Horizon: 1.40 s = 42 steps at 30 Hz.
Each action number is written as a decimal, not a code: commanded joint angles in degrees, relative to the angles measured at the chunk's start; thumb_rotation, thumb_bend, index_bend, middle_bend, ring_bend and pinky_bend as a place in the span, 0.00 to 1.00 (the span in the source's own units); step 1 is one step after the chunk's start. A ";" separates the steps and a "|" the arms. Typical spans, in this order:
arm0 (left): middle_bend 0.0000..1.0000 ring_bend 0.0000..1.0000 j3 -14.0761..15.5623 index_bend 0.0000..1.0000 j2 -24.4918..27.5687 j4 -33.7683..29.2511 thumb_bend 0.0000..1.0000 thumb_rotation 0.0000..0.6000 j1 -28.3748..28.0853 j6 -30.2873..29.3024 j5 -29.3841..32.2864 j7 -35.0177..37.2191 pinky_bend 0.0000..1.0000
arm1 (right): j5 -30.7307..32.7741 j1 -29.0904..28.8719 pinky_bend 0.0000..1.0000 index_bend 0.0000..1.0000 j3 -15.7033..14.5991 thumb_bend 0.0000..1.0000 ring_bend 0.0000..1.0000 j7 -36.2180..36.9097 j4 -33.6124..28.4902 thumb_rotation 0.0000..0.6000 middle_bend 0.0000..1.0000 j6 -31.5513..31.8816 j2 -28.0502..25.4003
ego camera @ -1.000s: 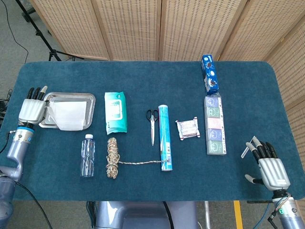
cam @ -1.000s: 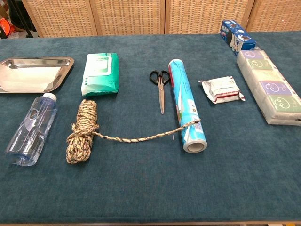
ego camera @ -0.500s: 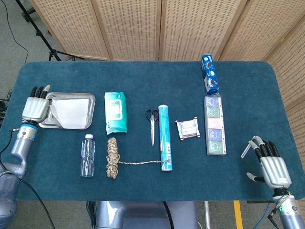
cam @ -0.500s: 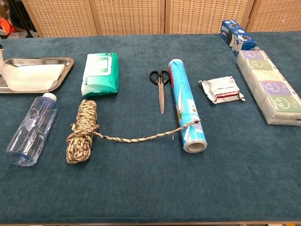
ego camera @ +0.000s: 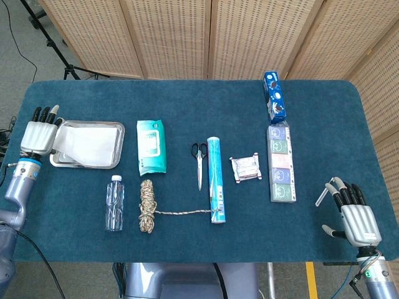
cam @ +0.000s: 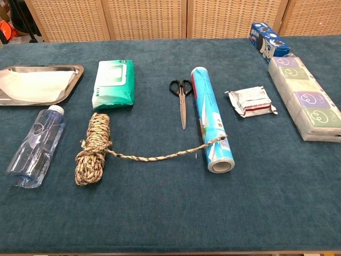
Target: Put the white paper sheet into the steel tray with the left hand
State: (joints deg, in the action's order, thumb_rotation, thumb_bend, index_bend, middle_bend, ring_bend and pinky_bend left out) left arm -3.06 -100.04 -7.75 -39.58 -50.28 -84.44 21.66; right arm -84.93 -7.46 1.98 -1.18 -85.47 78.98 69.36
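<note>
The white paper sheet point(ego camera: 87, 142) lies flat inside the steel tray point(ego camera: 116, 163) at the table's left side. My left hand point(ego camera: 37, 134) hovers just off the tray's left edge, fingers straight and pointing away from me, holding nothing. Whether its thumb side still touches the sheet's left corner I cannot tell. In the chest view the tray point(cam: 75, 71) and the paper sheet point(cam: 37, 85) show at the upper left, with no hand in sight. My right hand point(ego camera: 352, 215) hovers at the near right corner, fingers spread and empty.
Right of the tray lies a green wipes pack point(ego camera: 151, 146). In front of it are a plastic bottle point(ego camera: 114, 202) and a rope coil point(ego camera: 146, 205). Scissors point(ego camera: 199, 162), a blue roll point(ego camera: 216, 179), a wrapped packet point(ego camera: 244, 168), tissue packs point(ego camera: 281, 163) and a blue box point(ego camera: 275, 95) fill the middle and right.
The sheet, which overhung the tray's near rim, now lies wholly inside the tray. My left hand has drawn off to the left and further back. The right hand stays put.
</note>
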 commanded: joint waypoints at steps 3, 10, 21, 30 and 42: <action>0.00 0.00 -0.18 0.27 1.02 -0.98 0.07 1.00 0.02 -1.69 0.08 0.58 0.00 | -0.36 0.11 0.00 0.11 -0.01 0.00 0.00 0.60 -0.04 1.00 0.00 0.41 -0.18; 0.00 0.00 -0.45 0.27 3.20 -2.92 0.00 1.00 -0.31 -4.11 0.09 3.05 0.00 | -0.83 0.40 0.00 0.11 0.07 0.00 0.00 1.59 -0.29 1.00 0.00 1.25 -0.59; 0.00 0.00 -2.24 0.27 5.98 -7.22 0.00 1.00 -0.50 -7.92 1.43 5.63 0.00 | -1.66 0.75 0.00 0.11 -0.15 0.00 0.00 2.33 -0.89 1.00 0.00 2.09 -1.08; 0.00 0.00 -2.98 0.27 6.94 -10.25 0.00 1.00 -0.64 -10.12 1.80 6.10 0.00 | -1.88 0.80 0.00 0.11 -0.19 0.00 0.00 2.69 -0.99 1.00 0.00 2.17 -1.28; 0.13 0.05 0.97 0.38 8.90 -20.27 0.26 1.00 0.89 -8.68 -1.51 9.31 0.12 | -2.03 0.86 0.00 0.11 -0.28 0.00 0.00 3.08 -1.28 1.00 0.00 2.12 -1.79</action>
State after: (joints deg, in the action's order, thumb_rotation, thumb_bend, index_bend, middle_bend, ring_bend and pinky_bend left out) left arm -2.68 -91.97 -26.08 -38.94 -59.68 -85.40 30.07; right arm -86.97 -6.60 1.70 1.89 -86.75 81.09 67.56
